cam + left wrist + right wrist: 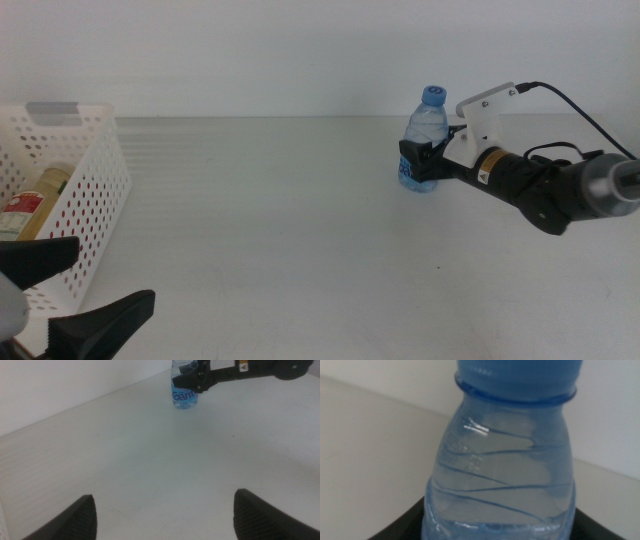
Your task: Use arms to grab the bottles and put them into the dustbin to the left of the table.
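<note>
The clear water bottle (pixel 426 140) is standing upright on the far right part of the tabletop (pixel 300 220), well apart from the dustbin (pixel 95 190) at the left edge, and the right gripper (pixel 420 163) is reaching in from the right with its fingers sitting either side of the bottle's lower body, around the blue label. In the right wrist view the bottle (pixel 505 470) is filling the frame, with the dark fingers showing just at both sides of it near the bottom edge; they are looking closed against the plastic, though I cannot tell how firmly they are pressing. The bottle is looking thin-walled and ribbed, with water inside, so I judge it will be moderately light but will give under pressure, and its smooth wet-looking skin could slip. The label band, where the body is widest and straightest, is seeming the best place to hold; the tapering shoulder under the blue cap would let it slide out. The left gripper (pixel 70 300) is waiting near the bottom left, beside the dustbin, with its fingers spread wide and holding nothing. A yellow juice bottle (pixel 38 200) is already lying inside the dustbin, against its near wall. Carrying the water bottle across will call for keeping it upright.
</note>
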Available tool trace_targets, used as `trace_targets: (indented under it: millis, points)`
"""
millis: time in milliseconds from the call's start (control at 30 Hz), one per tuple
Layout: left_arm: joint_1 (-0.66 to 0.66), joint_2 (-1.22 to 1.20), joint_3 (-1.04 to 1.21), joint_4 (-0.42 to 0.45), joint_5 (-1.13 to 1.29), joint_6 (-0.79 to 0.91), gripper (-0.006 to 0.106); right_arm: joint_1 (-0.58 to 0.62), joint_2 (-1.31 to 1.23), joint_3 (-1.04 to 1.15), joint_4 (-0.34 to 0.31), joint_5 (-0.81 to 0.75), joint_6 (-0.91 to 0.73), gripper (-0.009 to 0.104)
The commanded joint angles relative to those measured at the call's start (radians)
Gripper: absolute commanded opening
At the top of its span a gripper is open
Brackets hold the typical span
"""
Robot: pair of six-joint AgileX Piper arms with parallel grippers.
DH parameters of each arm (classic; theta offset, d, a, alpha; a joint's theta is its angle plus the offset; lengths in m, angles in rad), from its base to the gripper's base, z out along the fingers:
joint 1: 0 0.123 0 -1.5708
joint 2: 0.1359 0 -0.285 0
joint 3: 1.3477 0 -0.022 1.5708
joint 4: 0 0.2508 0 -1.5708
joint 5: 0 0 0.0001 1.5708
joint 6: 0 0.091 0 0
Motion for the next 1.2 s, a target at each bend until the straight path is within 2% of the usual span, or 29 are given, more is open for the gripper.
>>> trace_targets:
  millis: [0, 167, 400, 533, 667, 833, 967, 1167]
  points:
    - [-0.008, 0.005, -0.028, -0.004, -0.074, -0.015, 0.09, 0.014, -0.147, 0.013, -0.035, -0.101, 0.024, 0.0]
    - [-0.008, 0.005, -0.028, -0.004, -0.074, -0.015, 0.09, 0.089, -0.263, 0.04, -0.146, -0.1, 0.072, 0.0]
    - [-0.008, 0.005, -0.028, -0.004, -0.074, -0.015, 0.09, 0.31, -0.276, 0.03, -0.144, -0.1, 0.059, 0.0]
    - [-0.008, 0.005, -0.028, -0.004, -0.074, -0.015, 0.09, 0.428, -0.241, 0.008, -0.108, -0.102, 0.007, 0.0]
    - [-0.008, 0.005, -0.028, -0.004, -0.074, -0.015, 0.09, 0.491, -0.171, -0.025, -0.049, -0.101, -0.011, 0.0]
    - [-0.008, 0.005, -0.028, -0.004, -0.074, -0.015, 0.09, 0.52, -0.1, -0.066, -0.009, -0.1, -0.042, 0.0]
    - [-0.008, 0.005, -0.028, -0.004, -0.074, -0.015, 0.09, 0.521, -0.085, -0.067, -0.002, -0.1, -0.042, 0.001]
    - [-0.008, 0.005, -0.028, -0.004, -0.074, -0.015, 0.09, 0.52, -0.085, -0.066, 0.059, -0.027, -0.042, 0.008]
